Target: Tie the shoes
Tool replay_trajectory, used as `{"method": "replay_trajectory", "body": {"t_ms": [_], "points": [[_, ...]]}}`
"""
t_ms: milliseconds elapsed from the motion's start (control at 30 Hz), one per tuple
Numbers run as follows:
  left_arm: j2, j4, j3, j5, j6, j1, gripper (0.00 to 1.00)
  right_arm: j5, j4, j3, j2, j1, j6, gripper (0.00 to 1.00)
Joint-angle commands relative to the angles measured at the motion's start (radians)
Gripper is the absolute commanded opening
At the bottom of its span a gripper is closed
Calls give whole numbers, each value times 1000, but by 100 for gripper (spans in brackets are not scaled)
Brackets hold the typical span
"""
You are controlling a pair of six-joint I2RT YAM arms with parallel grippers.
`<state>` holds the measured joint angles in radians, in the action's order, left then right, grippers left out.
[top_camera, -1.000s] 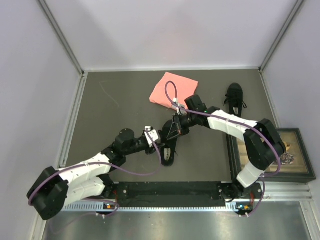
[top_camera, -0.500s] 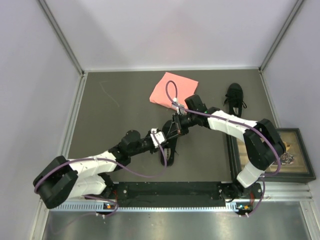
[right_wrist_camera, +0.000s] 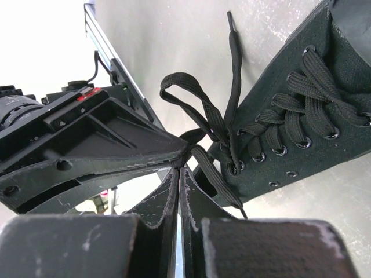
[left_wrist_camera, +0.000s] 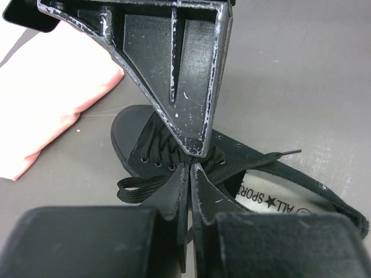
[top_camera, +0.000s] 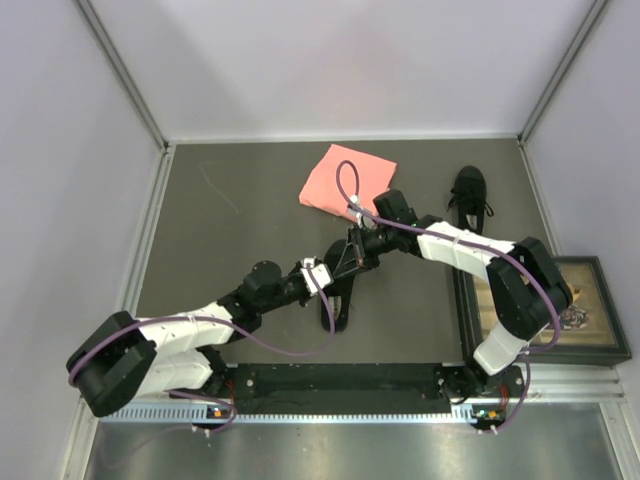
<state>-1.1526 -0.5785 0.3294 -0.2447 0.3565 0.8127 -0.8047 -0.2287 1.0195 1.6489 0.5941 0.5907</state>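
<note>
Top external view: I see both arms reaching in toward the middle of the dark counter (top_camera: 230, 220). The left pincer (top_camera: 332, 272) and the right pincer (top_camera: 343, 266) meet tip to tip over the near shoe (top_camera: 335, 306).

1. Near shoe. It lies at the centre of the counter, just in front of the pink cloth (top_camera: 346, 178). The toe points toward the cloth. The pale insole (left_wrist_camera: 278, 200) shows in the heel end.

2. Far shoe (top_camera: 470, 197). It rests near the right rear corner of the counter, just behind the right forearm.

3. Laces (right_wrist_camera: 191, 101). On the near shoe they hang loose. One flat loop and one free end rise from the top eyelets, and strands run to the spot where the two pincers meet.

4. Left pincer. In the left wrist view its fingers are clenched, with only a thin slit between them. The tips sit directly over the laces at the shoe's tongue. I cannot tell whether a strand is caught between them.

5. Right pincer. In the right wrist view its fingers are clenched flat together. The tips point at the tip of the left pincer, touching or nearly so. A strand passes just beside them. I cannot tell whether it is pinched.
</note>
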Motion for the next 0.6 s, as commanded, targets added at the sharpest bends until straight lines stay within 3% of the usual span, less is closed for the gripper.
{"method": "replay_trajectory", "body": {"t_ms": [0, 167, 300, 333, 433, 567], "points": [[21, -18, -12, -8, 25, 2, 3, -30, 35, -4, -17, -11, 20, 0], [19, 5, -10, -10, 35, 2, 5, -33, 42, -12, -17, -14, 27, 0], [27, 54, 3, -39, 53, 2, 0, -37, 20, 4, -12, -16, 0, 0], [30, 61, 3, -47, 58, 2, 0, -33, 8, 14, -12, -16, -14, 10], [36, 84, 11, -62, 73, 2, 0, -7, -17, 50, -20, -25, -60, 25], [39, 104, 11, -70, 84, 2, 0, 73, -109, 117, -8, -27, -166, 25]]}}
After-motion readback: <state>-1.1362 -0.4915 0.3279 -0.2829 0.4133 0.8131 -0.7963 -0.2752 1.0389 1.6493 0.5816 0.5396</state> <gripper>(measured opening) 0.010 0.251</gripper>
